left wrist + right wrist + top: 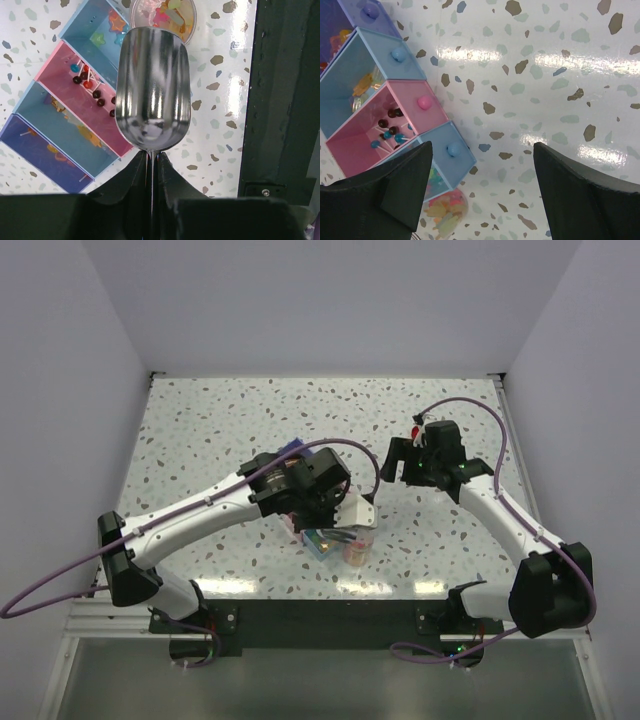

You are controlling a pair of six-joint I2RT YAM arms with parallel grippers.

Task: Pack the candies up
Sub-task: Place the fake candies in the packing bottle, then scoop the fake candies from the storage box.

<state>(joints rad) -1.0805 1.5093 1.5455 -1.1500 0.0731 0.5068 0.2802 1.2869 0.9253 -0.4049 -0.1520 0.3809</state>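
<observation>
Drawer set (pixel 75 90): four open coloured trays side by side. They run from the lower left to the upper middle of the left wrist view, in the order purple, teal, pink, light blue. A few sweets lie in each, and the pink one holds dark round lollipops on sticks.

Left claw (pixel 151 159): bottom centre of the left wrist view, clenched on the thin handle of a metal scoop.

Scoop (pixel 152 85): centre of that view, its shiny bowl pointing up the frame. The bowl looks empty. Its tip overlaps the near rim of the cup.

Candies (pixel 167 12): pale multicoloured pieces heaped in a clear round cup (pixel 358 552), top centre of the left wrist view. In the overhead view the cup stands low in the middle, just right of the drawers.

Table (pixel 545 75): white with dark speckles.

Right claw (pixel 482 147): released, fingers spread wide, grasping nothing. It sits right of centre in the overhead view, apart from the cup.

Step in hand: probably ferrying sweets by scoop from the trays to the cup. The scoop is at the cup with nothing in it.

Next move: likely a swing back to a tray. That calls for slipping the scoop's lip low under the loose sweets between narrow walls, then carrying it level.
</observation>
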